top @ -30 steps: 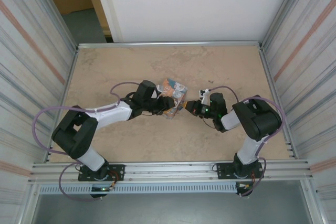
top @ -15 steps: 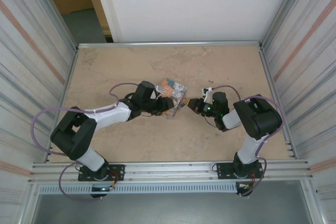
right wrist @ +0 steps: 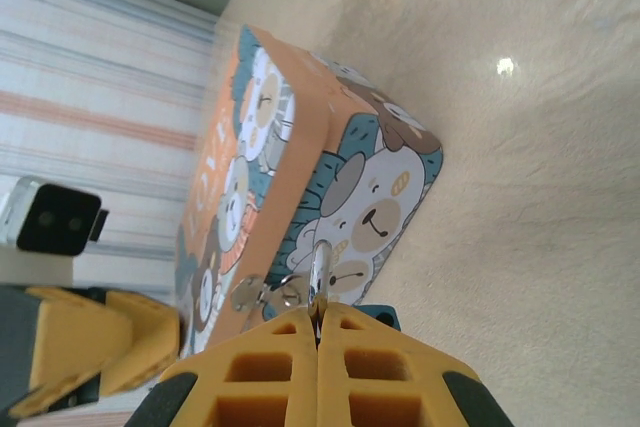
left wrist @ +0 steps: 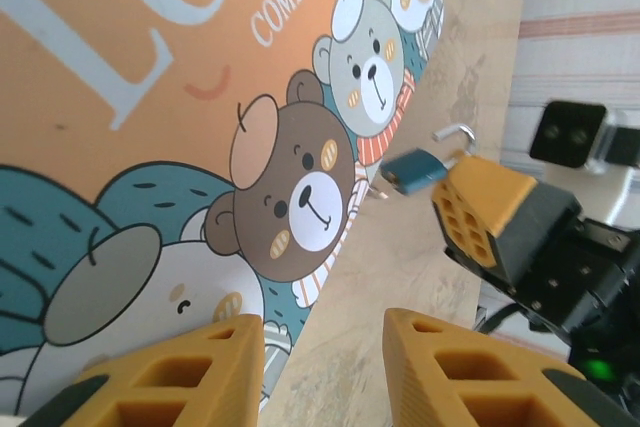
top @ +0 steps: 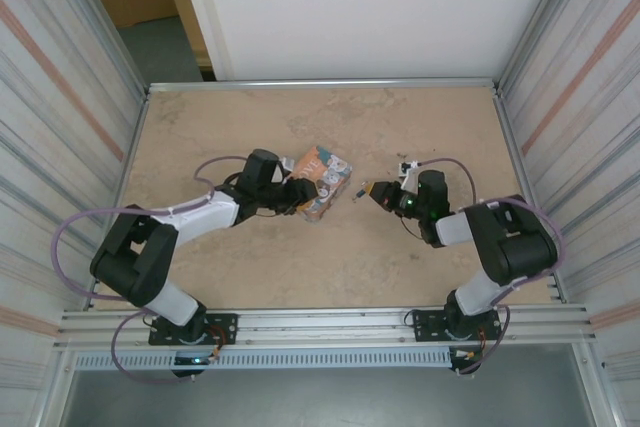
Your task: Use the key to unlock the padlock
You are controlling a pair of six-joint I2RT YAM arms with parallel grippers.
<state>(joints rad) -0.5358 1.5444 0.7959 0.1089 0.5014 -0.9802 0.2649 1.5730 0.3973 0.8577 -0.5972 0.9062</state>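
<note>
The orange-and-teal bear tin [top: 318,179] lies mid-table. My left gripper [top: 298,195] is at its left end. In the left wrist view its jaws [left wrist: 325,362] stand apart, one finger across the tin's lid [left wrist: 200,97] and bare table in the gap. The tiny blue padlock [left wrist: 412,169] sits just off the tin's edge with its silver shackle swung up, touching my right fingers [left wrist: 485,209]. My right gripper [right wrist: 318,337] is shut on the padlock's shackle, and the key [right wrist: 320,265] sticks out of the padlock. The padlock's body [right wrist: 385,317] peeks out beside the fingers.
Striped cloth curtains [top: 60,147] [top: 590,147] close both sides of the table. A raised rim [top: 320,84] runs along the back and an aluminium rail [top: 320,322] along the front by the arm bases.
The tin and my left gripper shifted left and slightly back. My right gripper drew back to the right, opening a gap between it and the tin.
</note>
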